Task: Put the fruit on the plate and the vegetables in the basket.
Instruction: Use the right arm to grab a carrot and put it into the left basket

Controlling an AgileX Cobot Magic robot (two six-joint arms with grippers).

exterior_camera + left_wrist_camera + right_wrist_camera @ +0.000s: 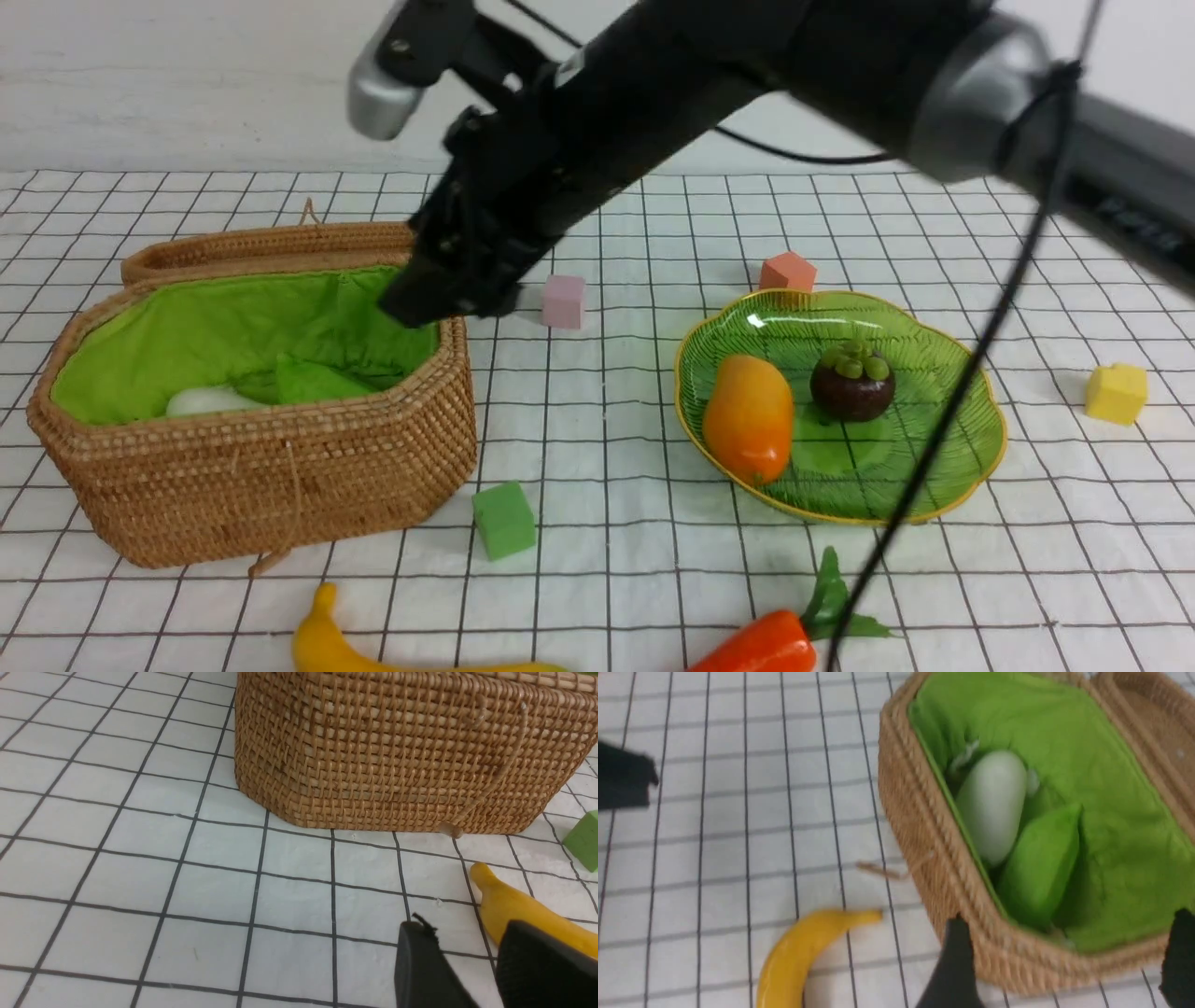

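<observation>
1. Right jaws: spread wide, nothing between them; fingers [957, 961] hang above the right end of the basket [280, 485], over its rim.
2. Left jaws: a gap shows between the two dark fingers [420, 966], nothing in it. They sit low over the counter [1027, 560], near the basket's front wall.
3. Banana [514, 905]: lies on the counter in front of the basket, its tip just beyond one left finger, partly hidden behind it.
4. Basket: lid tipped open at the back, green lining showing. Inside are the white radish [992, 802] and, beside it and touching, the green gourd [1041, 868]. The wrist picture is blurred.
5. Pepper [756, 649]: on the counter at the near edge, in front of the plate, well apart from the basket.
6. Plate [794, 327]: right of the basket, holding the mango [747, 415] and the mangosteen [851, 383] side by side, just apart.
7. Loose cubes on the counter: green cube [504, 520] by the basket's front right corner, pink cube [563, 301] behind the basket's right end, orange cube [787, 272] behind the plate, yellow cube [1116, 392] far right.
</observation>
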